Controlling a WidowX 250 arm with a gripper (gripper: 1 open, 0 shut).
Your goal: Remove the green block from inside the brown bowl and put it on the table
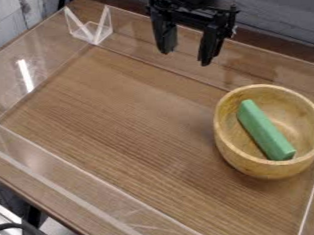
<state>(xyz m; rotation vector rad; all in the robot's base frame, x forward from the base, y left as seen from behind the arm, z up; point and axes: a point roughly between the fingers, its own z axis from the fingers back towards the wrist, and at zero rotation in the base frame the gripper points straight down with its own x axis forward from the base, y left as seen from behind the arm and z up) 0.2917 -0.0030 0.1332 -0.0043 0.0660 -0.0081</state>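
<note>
Hanging wide open and holding nothing, the gripper (pixel 189 55) is facing a likely light, stiff green block (pixel 265 130), its long sides inviting a mid-length pinch

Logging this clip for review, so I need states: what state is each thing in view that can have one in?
Gripper: open, nothing between its fingers, away from the bowl.
Green block: lying inside the brown bowl, not yet removed.
Brown bowl: upright, holding the block.
</note>
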